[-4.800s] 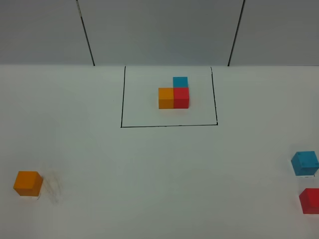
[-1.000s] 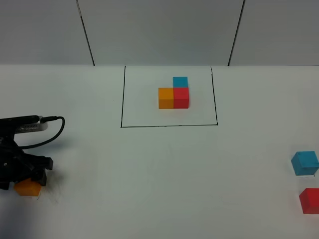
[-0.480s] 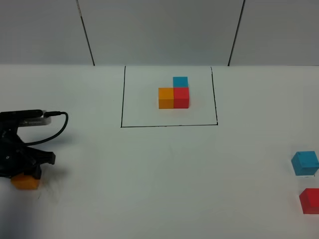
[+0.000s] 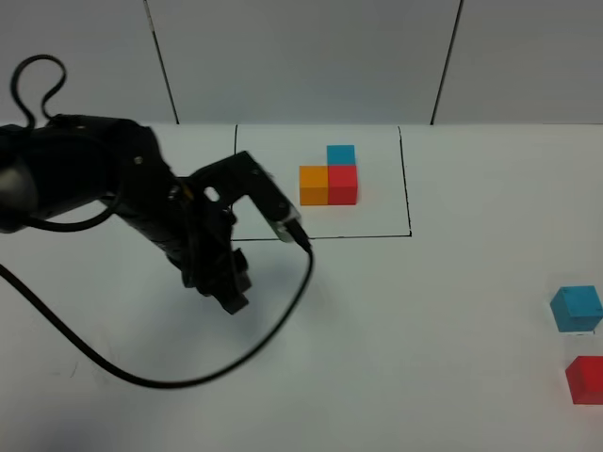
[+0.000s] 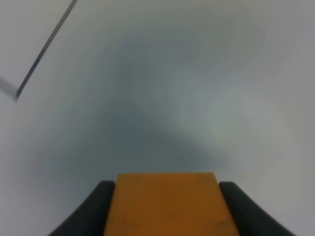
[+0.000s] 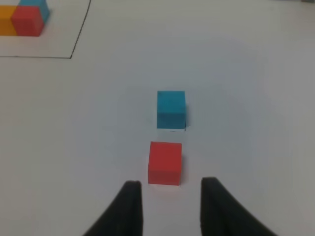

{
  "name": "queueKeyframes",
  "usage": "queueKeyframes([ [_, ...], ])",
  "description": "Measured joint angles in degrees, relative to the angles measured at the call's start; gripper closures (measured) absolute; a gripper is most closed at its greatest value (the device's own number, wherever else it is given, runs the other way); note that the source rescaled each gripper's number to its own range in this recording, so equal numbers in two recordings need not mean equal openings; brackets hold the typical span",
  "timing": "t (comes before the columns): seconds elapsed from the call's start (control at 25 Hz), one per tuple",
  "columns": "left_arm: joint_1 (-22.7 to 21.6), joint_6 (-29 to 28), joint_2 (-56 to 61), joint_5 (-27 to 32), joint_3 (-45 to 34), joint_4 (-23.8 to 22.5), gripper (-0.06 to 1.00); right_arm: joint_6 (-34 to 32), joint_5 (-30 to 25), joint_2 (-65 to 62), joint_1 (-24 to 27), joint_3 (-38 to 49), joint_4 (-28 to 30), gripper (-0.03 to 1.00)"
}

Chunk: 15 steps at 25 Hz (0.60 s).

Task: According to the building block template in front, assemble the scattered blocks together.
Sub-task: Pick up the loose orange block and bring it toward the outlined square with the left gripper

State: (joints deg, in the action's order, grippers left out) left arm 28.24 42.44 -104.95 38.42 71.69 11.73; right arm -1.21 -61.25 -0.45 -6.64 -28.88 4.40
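The building block template (image 4: 329, 177) sits inside a thin black rectangle at the back of the table: orange and red cubes side by side, with blue behind the red. My left gripper (image 5: 165, 186) is shut on the scattered orange block (image 5: 167, 206). In the exterior high view that gripper (image 4: 229, 294) hangs just in front of the rectangle's near-left corner, and the arm hides the block. The scattered blue block (image 4: 576, 308) and red block (image 4: 586, 379) rest at the right edge. My right gripper (image 6: 171, 183) hovers high above the table, fingers drawn in, holding nothing.
The left arm's black cable (image 4: 188, 377) loops over the table in front of the arm. The rectangle's near line (image 4: 320, 237) runs just behind the left gripper. The template (image 6: 22, 17) shows at the far corner of the right wrist view.
My left gripper closed on the orange block at the near left of the table. It then lifted the block and carried it right and back toward the rectangle. Nothing else moved.
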Motion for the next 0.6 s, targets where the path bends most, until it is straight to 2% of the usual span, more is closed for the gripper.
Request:
queueKeyframes([
  [0.12,5.32,7.11,-3.30,5.72,5.64,0.18,0.93,0.00,0.00,0.00,0.00,0.00,0.00,0.97],
  [0.2,8.05,9.26,-5.71,8.97,9.48,0.18,0.93,0.00,0.00,0.00,0.00,0.00,0.00,0.97],
  [0.44,13.14,10.27,-12.21,11.60,17.94,-2.67,0.93,0.00,0.00,0.00,0.00,0.00,0.00,0.97],
  [0.6,14.77,10.29,-16.31,14.53,20.09,-5.94,0.93,0.00,0.00,0.00,0.00,0.00,0.00,0.97],
])
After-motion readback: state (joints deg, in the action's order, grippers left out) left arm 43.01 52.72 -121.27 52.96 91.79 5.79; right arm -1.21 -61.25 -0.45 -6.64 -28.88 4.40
